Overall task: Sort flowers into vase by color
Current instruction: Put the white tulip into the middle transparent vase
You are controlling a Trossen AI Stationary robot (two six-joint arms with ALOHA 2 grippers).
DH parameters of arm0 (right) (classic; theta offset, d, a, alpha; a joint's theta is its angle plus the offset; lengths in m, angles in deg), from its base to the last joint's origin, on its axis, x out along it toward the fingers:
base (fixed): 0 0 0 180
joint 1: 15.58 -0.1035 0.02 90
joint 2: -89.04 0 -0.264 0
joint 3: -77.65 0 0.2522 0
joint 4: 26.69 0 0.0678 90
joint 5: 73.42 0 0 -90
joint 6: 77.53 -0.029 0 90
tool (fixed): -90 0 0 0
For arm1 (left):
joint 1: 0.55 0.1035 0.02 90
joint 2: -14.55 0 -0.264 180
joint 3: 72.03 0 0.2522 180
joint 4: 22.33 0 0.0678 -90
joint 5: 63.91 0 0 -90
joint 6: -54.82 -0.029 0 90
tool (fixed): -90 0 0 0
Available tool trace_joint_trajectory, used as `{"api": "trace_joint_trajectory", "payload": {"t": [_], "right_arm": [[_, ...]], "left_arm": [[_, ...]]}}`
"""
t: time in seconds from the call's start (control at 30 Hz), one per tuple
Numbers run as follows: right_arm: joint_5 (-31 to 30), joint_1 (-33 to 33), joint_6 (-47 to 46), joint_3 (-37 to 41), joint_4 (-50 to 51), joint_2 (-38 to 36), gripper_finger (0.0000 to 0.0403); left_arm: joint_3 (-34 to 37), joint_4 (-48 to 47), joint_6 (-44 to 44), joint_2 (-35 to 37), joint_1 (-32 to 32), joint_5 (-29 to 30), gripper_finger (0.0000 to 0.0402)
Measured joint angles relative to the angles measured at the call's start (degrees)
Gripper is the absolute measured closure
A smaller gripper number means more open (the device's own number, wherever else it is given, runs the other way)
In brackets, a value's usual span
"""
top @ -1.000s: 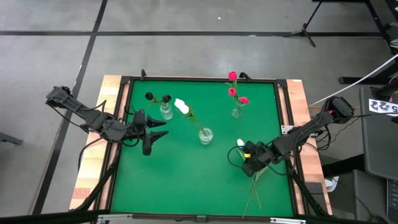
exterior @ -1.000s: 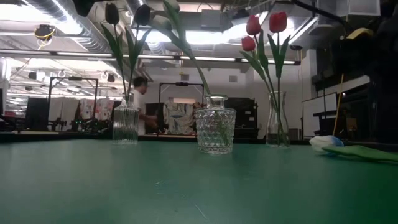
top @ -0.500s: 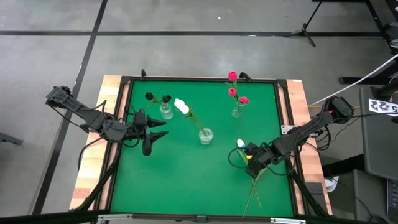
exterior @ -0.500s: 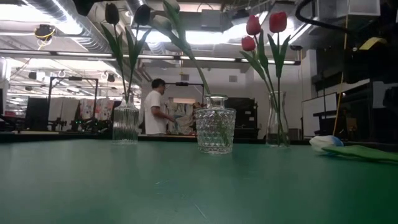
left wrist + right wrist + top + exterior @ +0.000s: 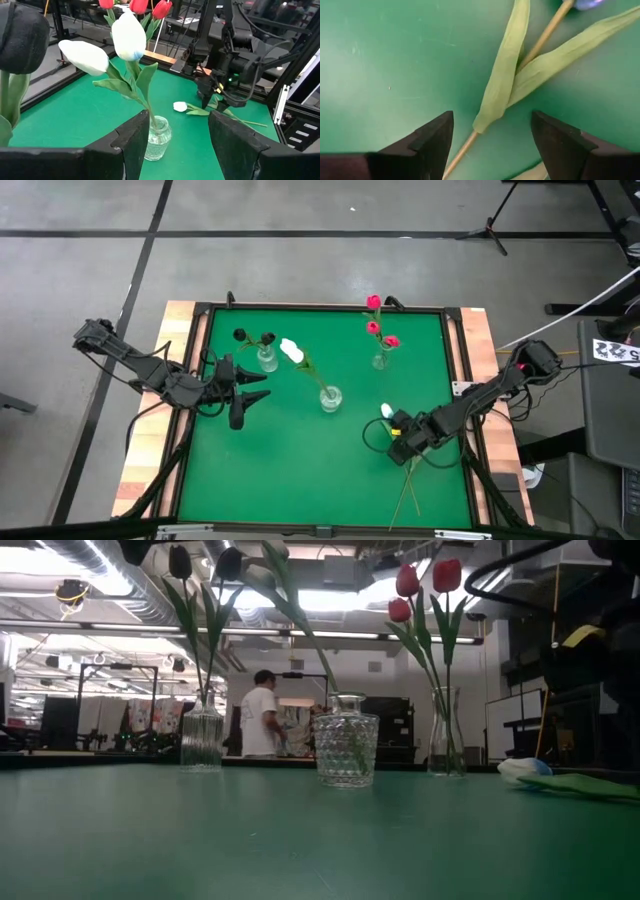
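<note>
Green felt covers the desk, w/ wood edging and a dark frame; grey floor around it, workshop room behind, where a person in a white top stands far off beyond the vases.

Right tool sits low over the near-right part of the desk, fingers spread wide, nothing gripped. Directly under it, between the fingers in the right wrist view, lies a loose white tulip: thin tan-green stem running diagonally, two long pale-green leaves folded across it, small white head just beyond the tool tip. More stems lie flat on the desk behind the tool, toward the near edge.

Left tool waits at the desk's left side, fingers parted, holding nothing. Just ahead of it stands a ribbed glass vase w/ two near-black tulips. Farther out, approx. mid-desk, a round cut-glass vase has two white tulips, stems leaning toward the left tool, broad green leaves. Well away from the left tool, beyond the right tool at the far-right, a slim clear vase holds three red/pink tulips, upright.
</note>
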Motion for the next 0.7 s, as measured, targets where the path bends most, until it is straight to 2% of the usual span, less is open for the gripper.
{"api": "trace_joint_trajectory", "payload": {"t": [0.17, 0.27, 0.47, 0.7], "right_arm": [[-0.3, 0.0, -4.1, -0.2, -0.1, 1.3, 0.0143], [0.0, 0.0, -4.9, -0.2, 0.7, 1.3, 0.0166], [0.7, 0.0, -5.5, -0.1, 1.9, 1.4, 0.024], [0.4, 0.0, -4.0, 0.1, 3.0, 1.4, 0.0355]], "left_arm": [[0.0, 0.0, 0.4, 0.0, 1.4, 0.1, 0.0202], [0.0, 0.0, 0.5, 0.0, 2.4, 0.1, 0.0202], [0.0, 0.0, 0.5, 0.0, 3.7, 0.1, 0.0202], [0.0, 0.0, 0.5, 0.0, 3.8, 0.1, 0.0202]]}}
